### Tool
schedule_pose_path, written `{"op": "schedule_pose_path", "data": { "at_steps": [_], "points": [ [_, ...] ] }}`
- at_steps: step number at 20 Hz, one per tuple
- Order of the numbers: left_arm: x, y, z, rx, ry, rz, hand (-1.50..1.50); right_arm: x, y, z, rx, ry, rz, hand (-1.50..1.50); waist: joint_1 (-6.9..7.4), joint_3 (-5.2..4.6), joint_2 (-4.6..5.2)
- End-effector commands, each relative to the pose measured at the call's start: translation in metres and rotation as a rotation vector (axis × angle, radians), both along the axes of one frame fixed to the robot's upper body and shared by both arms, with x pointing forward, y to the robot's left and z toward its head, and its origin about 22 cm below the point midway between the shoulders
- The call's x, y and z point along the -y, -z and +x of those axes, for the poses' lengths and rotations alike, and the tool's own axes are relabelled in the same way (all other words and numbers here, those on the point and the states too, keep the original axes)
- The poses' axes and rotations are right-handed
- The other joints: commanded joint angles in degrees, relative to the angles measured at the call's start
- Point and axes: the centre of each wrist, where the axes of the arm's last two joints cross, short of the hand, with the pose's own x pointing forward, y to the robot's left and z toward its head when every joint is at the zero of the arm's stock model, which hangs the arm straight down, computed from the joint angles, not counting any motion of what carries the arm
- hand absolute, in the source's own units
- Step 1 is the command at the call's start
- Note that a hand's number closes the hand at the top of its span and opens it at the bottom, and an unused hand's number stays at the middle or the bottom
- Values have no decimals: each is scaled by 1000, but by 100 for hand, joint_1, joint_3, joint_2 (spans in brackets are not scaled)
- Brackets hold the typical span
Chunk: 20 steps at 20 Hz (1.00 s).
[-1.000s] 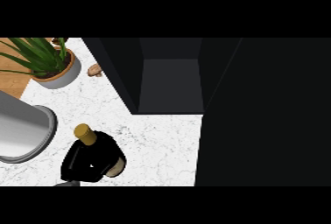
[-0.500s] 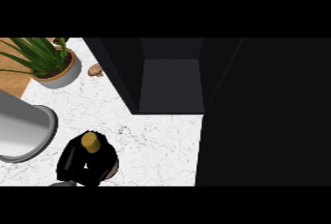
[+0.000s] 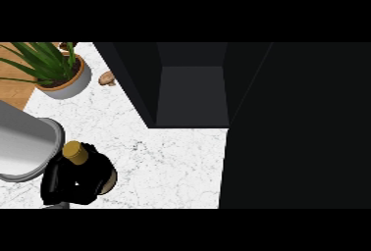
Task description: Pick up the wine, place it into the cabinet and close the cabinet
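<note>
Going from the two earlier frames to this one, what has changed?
The left hand, curled round the wine bottle, has shifted left with it, so the bottle's gold cap now sits close beside the grey container. Nothing was newly grasped or let go. The open cabinet, the potted plant and the counter are as before.

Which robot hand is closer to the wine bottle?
Left. The left hand is curled round the wine bottle, whose gold cap pokes out above it. The right hand is out of view, so where it is cannot be told.
</note>
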Motion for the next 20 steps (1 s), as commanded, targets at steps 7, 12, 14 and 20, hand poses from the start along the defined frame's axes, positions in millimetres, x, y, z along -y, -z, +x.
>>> {"op": "schedule_pose_path", "data": {
  "at_steps": [7,12,14,20],
  "points": [
    [44,-73,11,107,84,-100,150,-2,-7,-23,5,-70,36,-150,22,5,-17],
    [53,-97,5,77,110,-106,150,6,-4,-32,33,-51,49,-150,-8,4,-6],
    [74,-115,-3,73,128,-85,150,3,-16,-26,18,-55,45,-150,10,2,-10],
    [105,-160,11,45,198,-58,150,0,-12,-23,23,-39,73,-150,-16,2,-4]
  ]
}}
